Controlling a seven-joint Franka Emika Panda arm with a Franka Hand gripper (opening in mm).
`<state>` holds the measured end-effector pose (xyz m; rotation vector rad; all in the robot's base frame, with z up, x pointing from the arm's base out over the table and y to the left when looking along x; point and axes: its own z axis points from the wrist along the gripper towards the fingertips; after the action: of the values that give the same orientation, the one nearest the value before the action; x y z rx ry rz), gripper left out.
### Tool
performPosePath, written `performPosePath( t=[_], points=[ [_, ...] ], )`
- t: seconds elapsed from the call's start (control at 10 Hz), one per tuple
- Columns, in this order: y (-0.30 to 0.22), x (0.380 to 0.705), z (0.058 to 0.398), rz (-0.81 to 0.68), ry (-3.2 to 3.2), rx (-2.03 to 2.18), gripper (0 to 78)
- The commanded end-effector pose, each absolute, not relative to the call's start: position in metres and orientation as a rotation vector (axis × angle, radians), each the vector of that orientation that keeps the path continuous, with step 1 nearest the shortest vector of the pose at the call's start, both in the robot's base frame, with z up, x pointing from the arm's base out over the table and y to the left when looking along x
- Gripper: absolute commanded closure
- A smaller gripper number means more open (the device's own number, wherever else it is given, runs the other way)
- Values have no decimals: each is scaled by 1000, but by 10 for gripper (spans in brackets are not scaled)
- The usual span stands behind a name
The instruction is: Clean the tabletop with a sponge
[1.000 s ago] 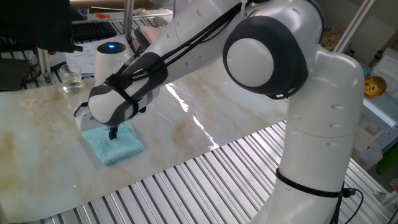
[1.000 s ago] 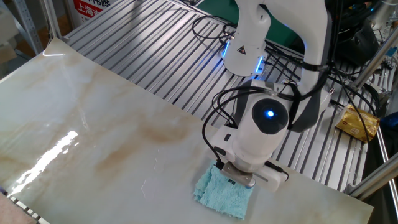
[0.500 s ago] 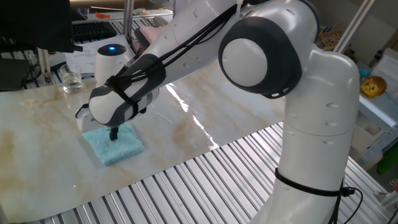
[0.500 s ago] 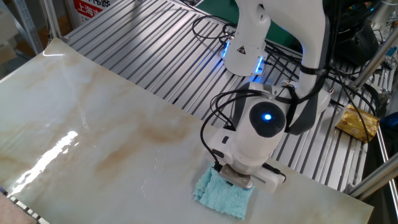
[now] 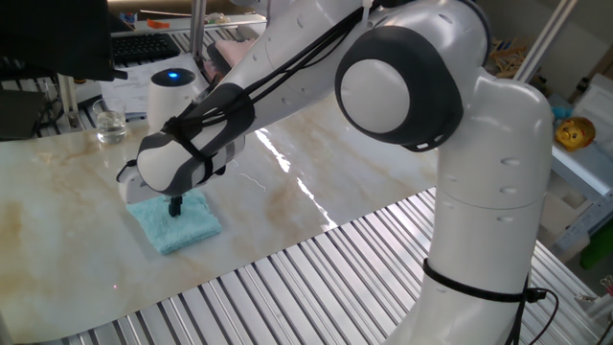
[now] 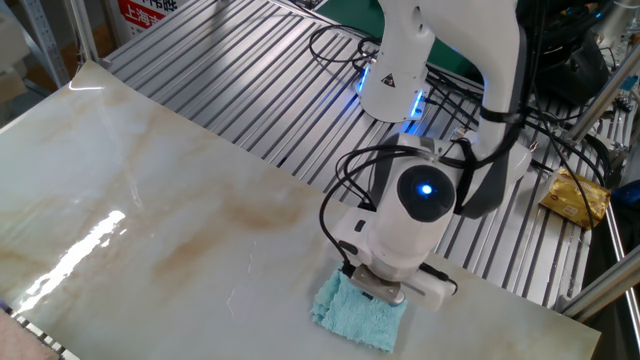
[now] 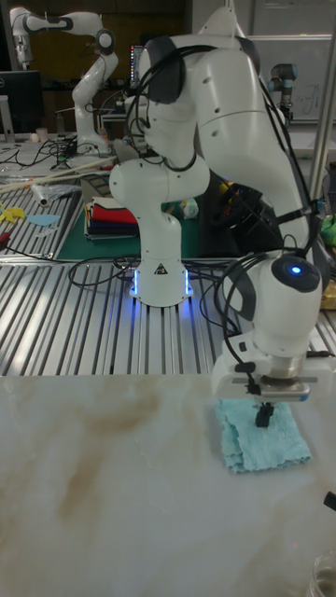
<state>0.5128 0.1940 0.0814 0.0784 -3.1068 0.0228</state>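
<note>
The sponge (image 5: pixel 182 225) is a light blue, cloth-like pad lying flat on the glossy cream marble-look tabletop (image 5: pixel 57 240). It lies near the tabletop's edge by the metal slats (image 6: pixel 362 312), and shows in the tall fixed view (image 7: pixel 266 440) too. My gripper (image 5: pixel 175 205) points straight down onto the sponge's middle. Its dark fingers (image 7: pixel 265 414) stand close together with their tips at the top of the sponge. From the other side the wrist body hides most of the gripper (image 6: pixel 382 291). Brown streaks (image 6: pixel 250 210) mark the tabletop (image 6: pixel 120 230) beside the sponge.
A small clear glass (image 5: pixel 110 126) stands at the tabletop's far corner. Ribbed grey metal slats (image 5: pixel 287 287) border the sheet. My arm's base (image 7: pixel 159 270) stands on the slats behind the sponge. A yellow packet (image 6: pixel 578 195) lies off to the side.
The gripper and wrist have crept slightly sideways along the tabletop with the fingers still at the top of the sponge. The sponge's outline has hardly shifted.
</note>
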Motion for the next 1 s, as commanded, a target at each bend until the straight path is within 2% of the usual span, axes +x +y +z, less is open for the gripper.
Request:
performPosePath(
  t=[0.1,0.5,0.6,1.0],
  points=[
    [198,512,85,19,-3112,49,776],
    [197,512,86,28,-3111,59,776],
    [197,512,86,28,-3111,59,2],
    [197,512,86,28,-3111,59,2]
  ],
)
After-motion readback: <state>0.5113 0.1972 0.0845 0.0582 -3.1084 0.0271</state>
